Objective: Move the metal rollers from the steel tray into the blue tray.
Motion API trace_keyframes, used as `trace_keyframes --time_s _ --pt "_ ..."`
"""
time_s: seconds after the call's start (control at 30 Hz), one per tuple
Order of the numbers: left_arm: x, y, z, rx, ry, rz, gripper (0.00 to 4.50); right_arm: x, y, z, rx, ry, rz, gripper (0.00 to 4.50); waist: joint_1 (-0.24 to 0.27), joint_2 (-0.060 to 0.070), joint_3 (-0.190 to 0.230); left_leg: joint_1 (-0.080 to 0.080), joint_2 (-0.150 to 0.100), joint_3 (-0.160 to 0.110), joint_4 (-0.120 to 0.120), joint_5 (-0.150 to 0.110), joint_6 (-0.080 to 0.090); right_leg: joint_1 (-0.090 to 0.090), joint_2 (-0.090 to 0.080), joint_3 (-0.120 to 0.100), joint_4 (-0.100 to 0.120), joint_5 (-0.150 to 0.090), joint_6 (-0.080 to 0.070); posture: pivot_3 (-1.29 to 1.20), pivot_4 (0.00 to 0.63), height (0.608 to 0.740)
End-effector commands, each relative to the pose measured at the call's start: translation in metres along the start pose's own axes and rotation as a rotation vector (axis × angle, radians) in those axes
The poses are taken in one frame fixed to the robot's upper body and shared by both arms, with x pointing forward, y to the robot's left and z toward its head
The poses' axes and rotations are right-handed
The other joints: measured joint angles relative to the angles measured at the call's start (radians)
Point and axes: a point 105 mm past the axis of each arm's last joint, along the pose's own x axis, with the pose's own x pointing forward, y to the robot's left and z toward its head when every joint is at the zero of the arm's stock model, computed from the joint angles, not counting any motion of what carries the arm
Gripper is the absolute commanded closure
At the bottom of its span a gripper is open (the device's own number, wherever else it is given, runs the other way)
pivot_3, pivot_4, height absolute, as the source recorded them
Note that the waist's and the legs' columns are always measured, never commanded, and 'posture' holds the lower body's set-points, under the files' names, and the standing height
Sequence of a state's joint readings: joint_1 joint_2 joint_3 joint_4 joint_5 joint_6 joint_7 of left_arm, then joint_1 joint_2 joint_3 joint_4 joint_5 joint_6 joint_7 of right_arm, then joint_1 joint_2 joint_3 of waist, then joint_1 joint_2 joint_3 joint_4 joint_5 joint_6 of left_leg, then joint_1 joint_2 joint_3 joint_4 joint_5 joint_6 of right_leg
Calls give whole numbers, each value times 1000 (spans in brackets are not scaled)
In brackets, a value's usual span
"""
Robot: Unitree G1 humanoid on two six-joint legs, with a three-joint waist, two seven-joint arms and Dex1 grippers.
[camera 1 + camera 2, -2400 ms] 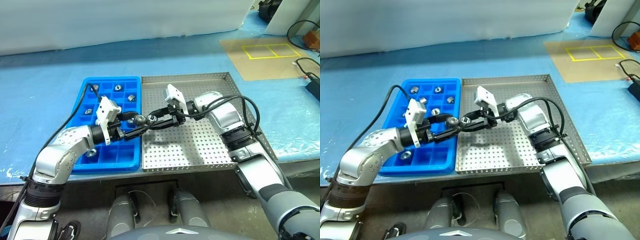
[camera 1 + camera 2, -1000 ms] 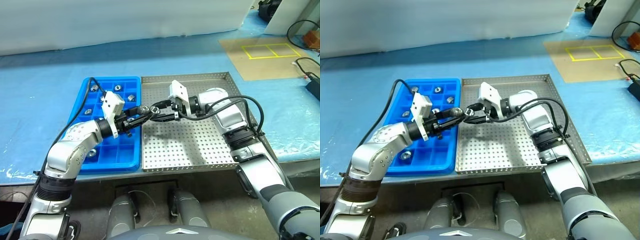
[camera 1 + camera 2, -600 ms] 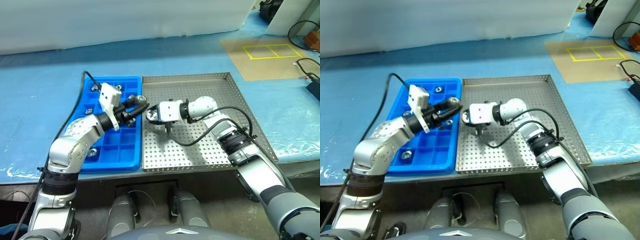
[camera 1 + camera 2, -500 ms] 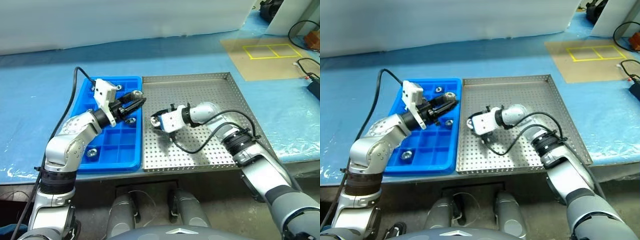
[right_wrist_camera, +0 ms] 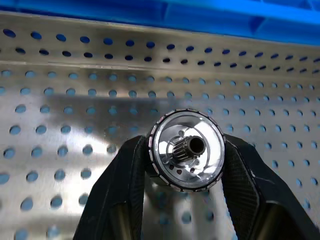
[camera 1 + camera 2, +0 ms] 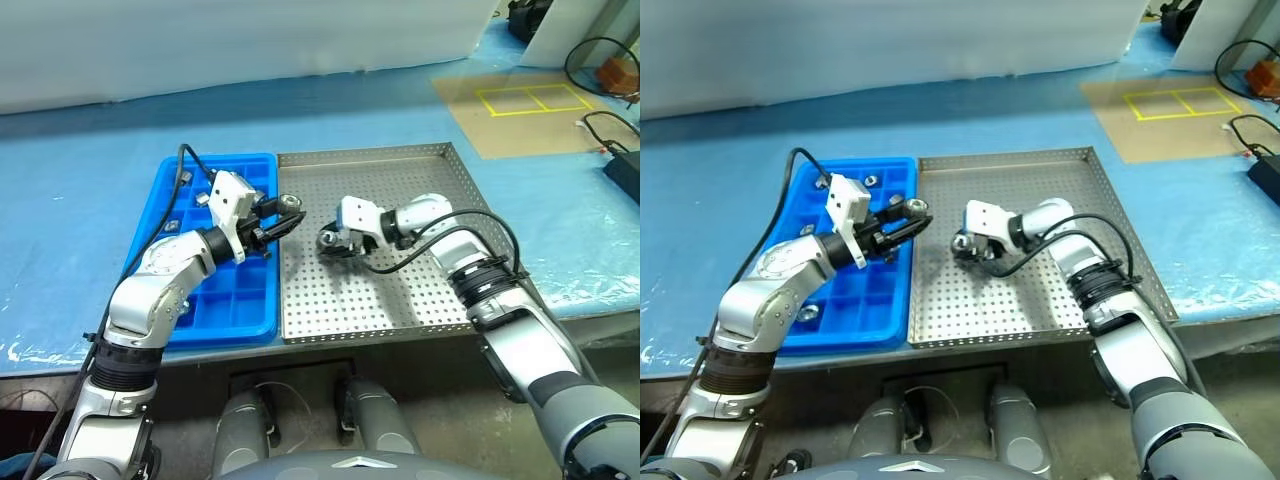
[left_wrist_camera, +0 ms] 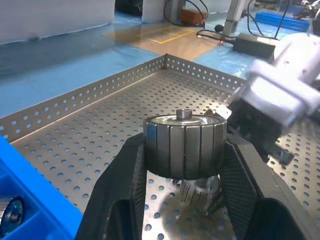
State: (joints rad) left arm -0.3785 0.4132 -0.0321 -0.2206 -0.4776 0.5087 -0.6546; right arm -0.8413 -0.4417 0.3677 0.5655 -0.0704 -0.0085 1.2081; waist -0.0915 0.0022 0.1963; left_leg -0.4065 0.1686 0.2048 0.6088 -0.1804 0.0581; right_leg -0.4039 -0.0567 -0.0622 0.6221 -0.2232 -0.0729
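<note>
The left pincer [image 6: 285, 216] is gripping a roller [image 7: 185, 146] above the steel tray's [image 6: 420, 300] left edge, beside the blue tray [image 6: 235, 322]; the right pincer [image 6: 328, 243] is gripping another roller [image 5: 187, 148] over the steel tray. Transfer step: next, the left pincer needs carrying right, over the steel tray.

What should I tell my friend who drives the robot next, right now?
Left pincer: shut on a metal roller, held at the seam between the blue tray and the steel tray.
Right pincer: shut on another roller, low over the steel tray's floor.
Several rollers still sit in the blue tray's compartments.
Left: drop the right one onto the steel tray, then bring the left one across. I see no loose rollers on the steel tray.
</note>
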Motion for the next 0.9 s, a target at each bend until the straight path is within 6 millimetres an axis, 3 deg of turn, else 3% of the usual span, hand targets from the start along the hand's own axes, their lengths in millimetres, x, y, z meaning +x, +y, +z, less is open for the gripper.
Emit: trace_keyframes --time_s 0.03,0.17,0.3,0.53,0.77,0.9 --pt "7 1 5 43 -27 -12 2786 -21 -8 -12 32 48 -35 2752 -3 0 0 0 0 0 0 0 0 0 0 0 0 0 0 -488 150 740" --pt "17 -2 0 33 -23 -43 2786 -33 -1 -51 -61 231 -67 2752 -4 0 0 0 0 0 1 0 1 0 0 0 -1 0 0 -516 150 740" --pt "35 -1 -13 25 1 -50 2786 -36 -6 -68 -10 290 -164 2752 -17 0 0 3 0 0 2 -1 0 3 0 0 -1 0 0 -536 150 740" --pt "60 -7 -50 6 116 -113 2786 -41 -16 -72 148 280 -286 2752 -50 0 -1 6 -2 -1 6 -2 1 11 -1 0 -4 -3 7 -578 150 740" --pt "60 -1 -68 14 173 -117 2786 -47 -26 -73 203 277 -392 2752 -67 2 -2 9 -4 -2 6 -3 6 20 -2 0 -15 -3 8 -602 150 740" --pt "58 1 -66 17 170 -114 2786 -44 -24 -62 215 209 -369 1431 -80 2 -2 8 -8 -2 6 -3 10 22 -4 0 -16 -3 8 -600 150 740"
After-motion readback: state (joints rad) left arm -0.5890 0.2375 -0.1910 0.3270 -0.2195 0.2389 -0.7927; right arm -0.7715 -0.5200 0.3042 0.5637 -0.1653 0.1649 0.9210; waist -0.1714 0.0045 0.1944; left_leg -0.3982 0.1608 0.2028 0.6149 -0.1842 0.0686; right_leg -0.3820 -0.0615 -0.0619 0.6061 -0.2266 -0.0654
